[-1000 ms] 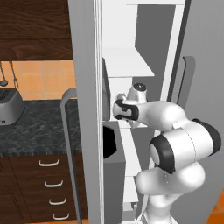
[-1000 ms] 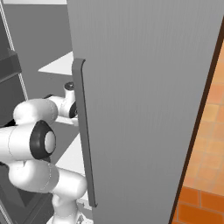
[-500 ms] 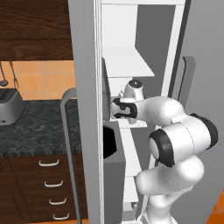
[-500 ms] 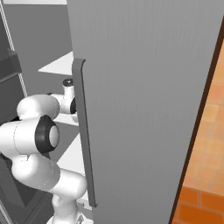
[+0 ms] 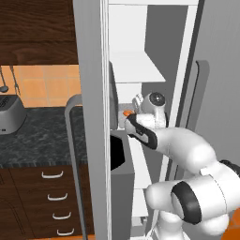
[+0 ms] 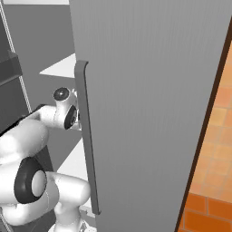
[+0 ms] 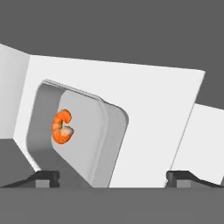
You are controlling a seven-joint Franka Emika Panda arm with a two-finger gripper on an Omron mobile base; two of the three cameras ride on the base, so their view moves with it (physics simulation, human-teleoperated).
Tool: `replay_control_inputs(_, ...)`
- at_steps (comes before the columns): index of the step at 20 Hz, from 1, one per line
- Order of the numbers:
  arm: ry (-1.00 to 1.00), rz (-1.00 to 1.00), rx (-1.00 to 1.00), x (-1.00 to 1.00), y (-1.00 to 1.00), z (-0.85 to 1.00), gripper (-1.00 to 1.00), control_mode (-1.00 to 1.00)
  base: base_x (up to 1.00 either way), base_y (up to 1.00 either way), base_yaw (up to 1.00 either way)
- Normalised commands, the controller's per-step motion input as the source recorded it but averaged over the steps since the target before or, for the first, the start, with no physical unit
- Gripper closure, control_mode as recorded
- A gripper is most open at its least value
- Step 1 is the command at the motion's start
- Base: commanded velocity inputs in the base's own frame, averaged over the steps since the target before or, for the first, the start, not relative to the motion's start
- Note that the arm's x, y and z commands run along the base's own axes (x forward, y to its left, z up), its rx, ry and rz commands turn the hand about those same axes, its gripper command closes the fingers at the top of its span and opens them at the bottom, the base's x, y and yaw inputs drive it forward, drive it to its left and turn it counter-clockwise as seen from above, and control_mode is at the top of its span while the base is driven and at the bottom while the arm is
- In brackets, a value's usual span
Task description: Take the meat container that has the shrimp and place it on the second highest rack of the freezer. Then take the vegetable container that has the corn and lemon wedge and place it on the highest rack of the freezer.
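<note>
Claw (image 7: 113, 176): tips spread wide apart, holding nothing.
Tray (image 7: 94, 144): flat on a white freezer (image 5: 164, 75) shelf (image 7: 148, 131), just ahead of the claw.
Shrimp (image 7: 62, 127): lying in the tray.
Arm (image 5: 183, 150): reaching into the freezer.

A kitchen is showing here. A toaster (image 5: 10, 114) is sitting on the dark bench (image 5: 37, 138) above drawers (image 5: 51, 197). A freezer (image 5: 140, 70) is standing open.

Flat, even rendered light all round, no glare or hard shadows, just soft grey shading inside the freezer (image 5: 154, 56); everything's a bit soft and low-res
</note>
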Motion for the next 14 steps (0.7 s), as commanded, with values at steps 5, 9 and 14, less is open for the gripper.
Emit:
replay_control_inputs(5,-0.02,0.07,0.01,-0.84,0.0,1.0,-1.0,-1.0,0.0,0.0,0.0)
replay_control_inputs(9,0.14,0.11,0.0,-0.99,0.0,0.84,-1.0,-1.0,0.0,0.0,0.0)
replay_control_inputs(14,0.28,0.11,0.0,-0.92,0.0,0.59,-1.0,-1.0,0.0,0.0,0.0)
